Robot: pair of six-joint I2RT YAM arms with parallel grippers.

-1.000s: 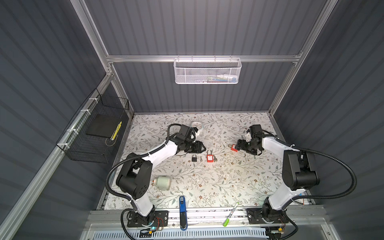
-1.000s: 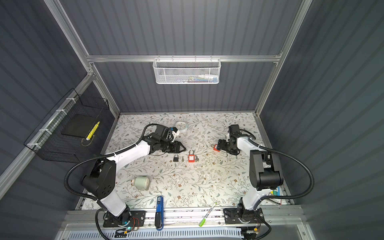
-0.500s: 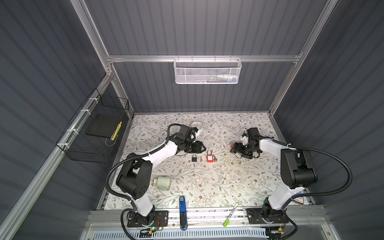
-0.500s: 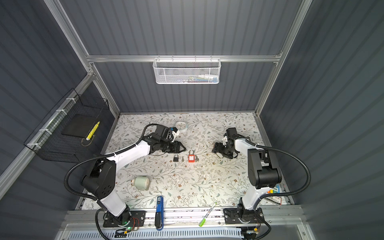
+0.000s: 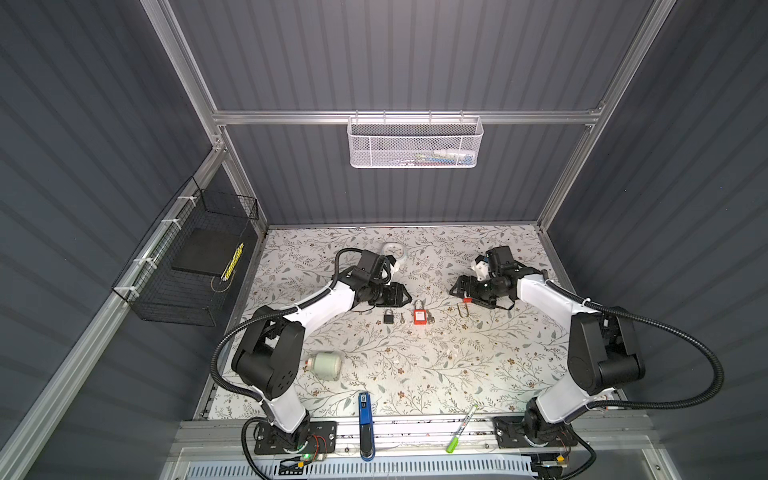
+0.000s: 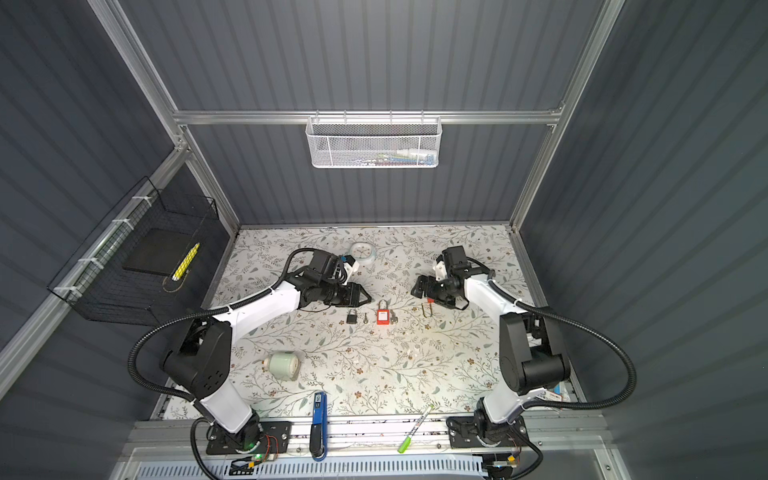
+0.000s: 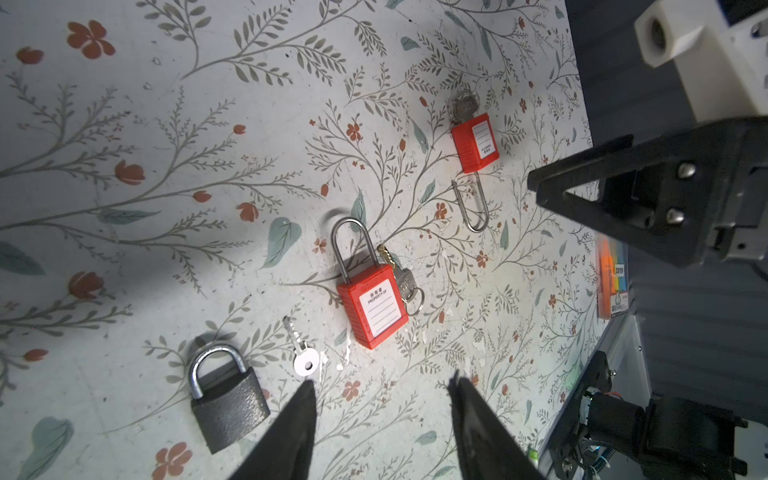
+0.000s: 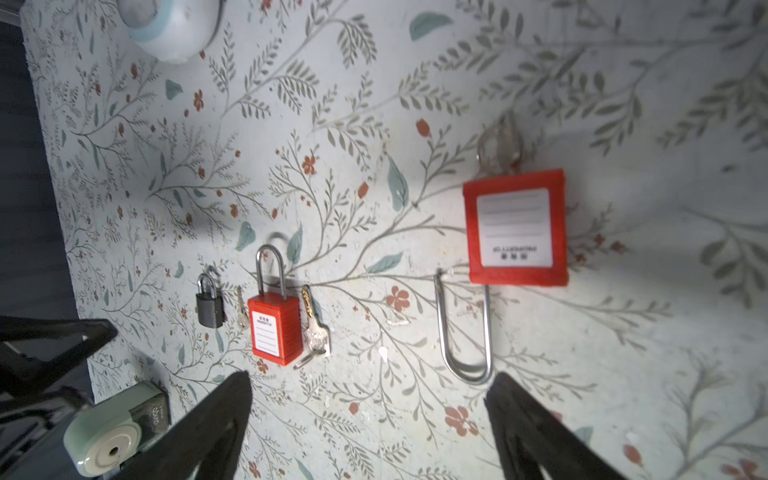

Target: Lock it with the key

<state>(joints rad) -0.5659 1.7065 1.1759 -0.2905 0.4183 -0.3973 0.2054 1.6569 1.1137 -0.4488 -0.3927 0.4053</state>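
A red padlock point(image 8: 515, 226) lies with its long shackle point(image 8: 465, 328) swung open and a key point(image 8: 498, 145) in its base. My right gripper point(image 8: 370, 382) hovers open over it; both top views show that gripper point(image 5: 457, 289) above the lock's red body point(image 5: 467, 300). Near the middle of the mat, a second red padlock point(image 7: 374, 307) lies shut with a bunch of keys point(image 7: 403, 278) beside it. Left of these lie a loose silver key point(image 7: 301, 351) and a black padlock point(image 7: 226, 395). My left gripper point(image 7: 382, 382) hangs open and empty just behind the row point(image 5: 409, 296).
A white round clock point(image 5: 392, 251) lies behind the left arm, and a pale green cylinder point(image 5: 326, 365) lies on the near left of the mat. A blue tool point(image 5: 365, 419) and a green marker point(image 5: 459, 430) rest on the front rail. A wire basket point(image 5: 183, 266) hangs on the left wall.
My right gripper has moved left and now sits over the open red padlock. That padlock has moved and turned; the left arm and the other locks have not moved.
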